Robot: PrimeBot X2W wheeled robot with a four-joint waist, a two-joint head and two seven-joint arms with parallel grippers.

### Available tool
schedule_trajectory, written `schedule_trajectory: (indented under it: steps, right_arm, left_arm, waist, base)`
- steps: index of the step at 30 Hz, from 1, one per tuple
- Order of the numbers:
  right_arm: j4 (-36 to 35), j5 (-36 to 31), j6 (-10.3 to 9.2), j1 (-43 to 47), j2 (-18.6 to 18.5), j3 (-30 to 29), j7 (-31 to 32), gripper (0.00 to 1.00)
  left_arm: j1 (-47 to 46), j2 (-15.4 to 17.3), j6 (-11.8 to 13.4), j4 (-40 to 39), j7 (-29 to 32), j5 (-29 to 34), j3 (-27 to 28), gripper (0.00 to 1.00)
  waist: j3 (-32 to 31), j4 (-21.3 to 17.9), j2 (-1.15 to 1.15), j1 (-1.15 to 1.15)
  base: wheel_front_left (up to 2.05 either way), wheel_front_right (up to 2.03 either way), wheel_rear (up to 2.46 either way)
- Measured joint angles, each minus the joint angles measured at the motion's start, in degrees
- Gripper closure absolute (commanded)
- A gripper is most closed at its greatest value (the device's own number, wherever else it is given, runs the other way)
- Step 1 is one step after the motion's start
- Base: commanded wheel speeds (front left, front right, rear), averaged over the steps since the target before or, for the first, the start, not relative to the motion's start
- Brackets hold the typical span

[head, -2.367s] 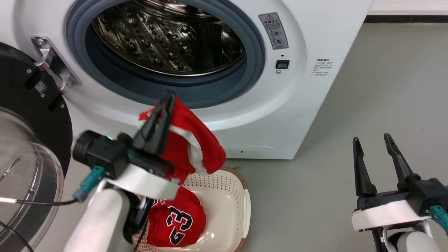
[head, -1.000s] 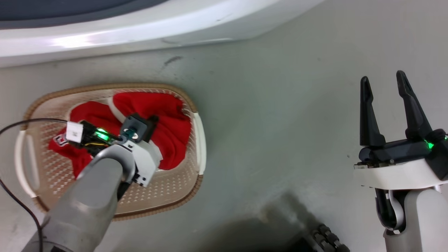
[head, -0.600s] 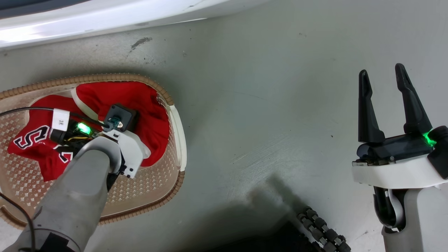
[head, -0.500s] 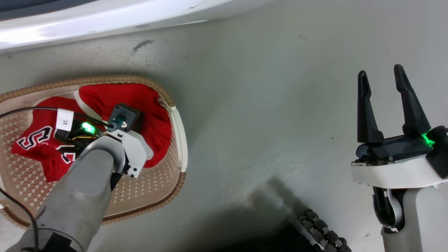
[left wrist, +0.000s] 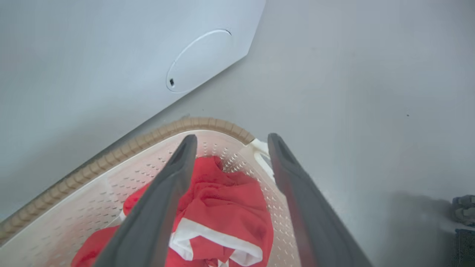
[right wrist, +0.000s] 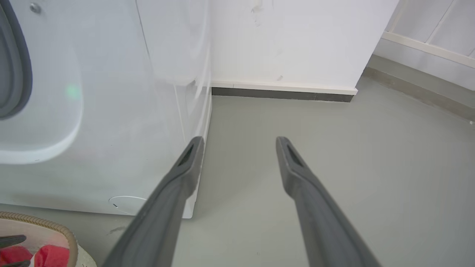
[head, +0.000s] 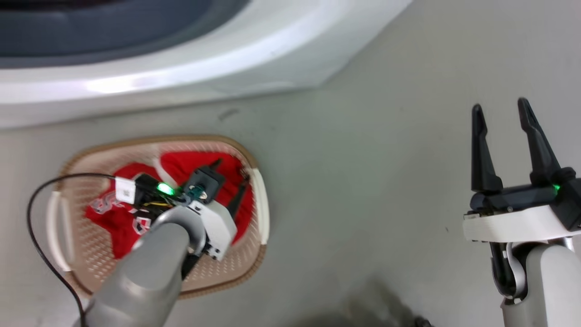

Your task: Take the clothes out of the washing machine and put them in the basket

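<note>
The red clothes (head: 181, 165) lie heaped in the cream basket (head: 259, 200), which stands on the floor in front of the white washing machine (head: 181, 77). My left gripper (head: 229, 179) hangs over the basket's right end, open. In the left wrist view its fingers (left wrist: 159, 200) stand apart above a red garment with white trim (left wrist: 226, 200), inside the basket's brown rim (left wrist: 148, 139). My right gripper (head: 499, 106) is open and holds nothing, over bare floor far to the right. The right wrist view has the right gripper (right wrist: 239, 141) pointing past the machine's corner (right wrist: 111, 111), with the basket (right wrist: 44, 224) at lower left.
A black cable (head: 34, 227) loops beside the basket's left end. The machine's grey porthole rim (head: 113, 27) is at the top. Grey floor (head: 363, 181) spreads between the basket and my right arm. A white wall with a dark baseboard (right wrist: 282, 94) stands beyond the machine.
The left arm carried a red garment from the machine's front down into the basket. Its fingers now stand apart above the cloth. The head camera shifted; the right arm moved down and sideways.
</note>
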Motion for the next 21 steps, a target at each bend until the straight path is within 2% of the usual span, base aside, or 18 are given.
schedule_trajectory:
  steps: [6,12,21]
  right_arm:
    - [1.29,-2.05,0.0,1.56,0.0,-1.99,0.0,0.0]
    - [2.24,-2.94,0.0,4.06,-0.01,-3.5,0.0,0.0]
    - [2.77,-2.96,0.0,8.96,0.0,-4.2,-0.01,0.0]
  left_arm:
    - [3.55,-1.18,-0.11,-6.39,-0.01,-1.29,1.64,0.0]
    - [6.2,-0.56,-0.12,-12.4,-0.01,-1.96,1.88,0.0]
    - [15.47,0.31,0.48,-24.29,-0.01,-2.47,12.94,0.0]
  waist:
    - [-7.71,3.28,0.0,0.0]
    - [-15.11,7.1,0.0,-0.01]
    - [-25.25,12.07,0.0,-0.01]
  base:
    - [0.0,0.0,0.0]
    - [0.0,0.0,0.0]
    - [0.0,0.0,0.0]
